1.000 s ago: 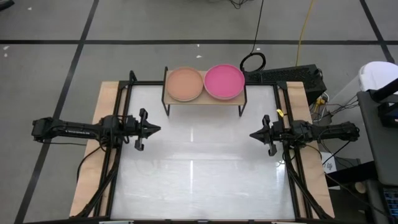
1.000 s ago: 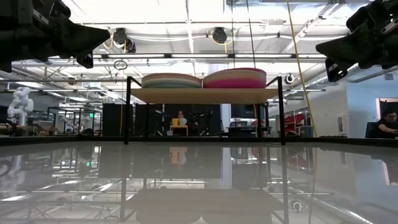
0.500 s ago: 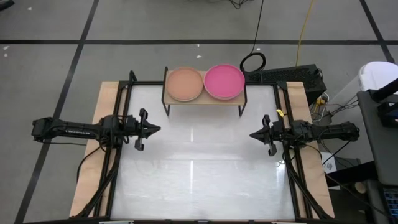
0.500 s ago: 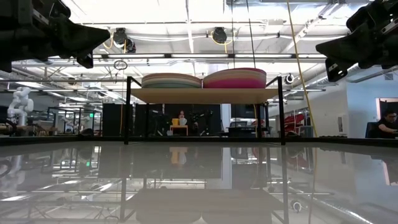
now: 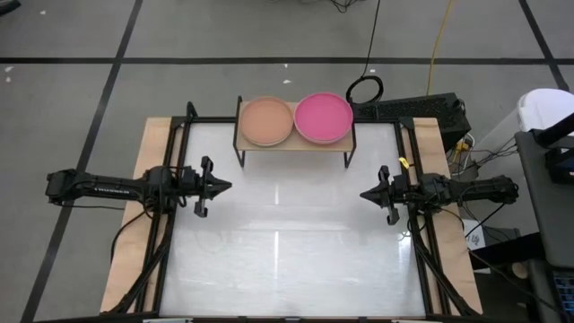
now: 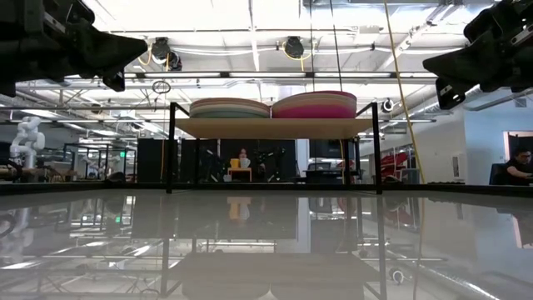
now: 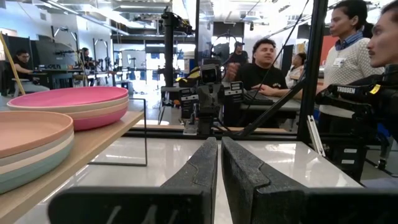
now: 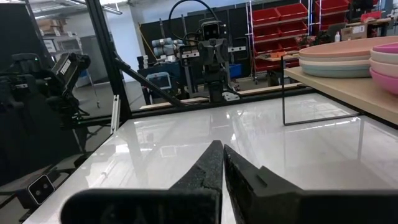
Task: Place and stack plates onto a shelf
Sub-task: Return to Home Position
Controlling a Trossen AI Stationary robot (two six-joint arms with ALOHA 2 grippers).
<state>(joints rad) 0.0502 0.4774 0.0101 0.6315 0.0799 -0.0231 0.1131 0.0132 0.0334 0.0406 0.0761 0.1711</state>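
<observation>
A glossy white bench [image 5: 287, 242] with pale wood edges reflects the ceiling lights. At its far edge, in the middle, stands the shelf [image 5: 294, 145], a low rectangular rack with a light wooden top on thin black metal legs. Two stacks of round, flat, matte plates sit side by side on the wooden top, filling almost its whole width. The left stack of plates [image 5: 266, 121] has a peach plate on top, with beige and pale teal rims showing beneath it. The right stack of plates [image 5: 323, 117] is topped by a magenta plate over paler pink and beige rims. The two stacks stand just beside each other and look about equal in height.

Both dark arms lie stretched in from the bench's sides, nearer than the shelf and well apart from it. The left end effector [image 5: 228, 187] points right across the bench, its two textured black fingers clenched with only a hairline between them, grasping nothing. The right end effector [image 5: 363, 193] points left, facing it, its fingers likewise pressed together and empty. Neither touches the plates, the shelf or the bench.
</observation>
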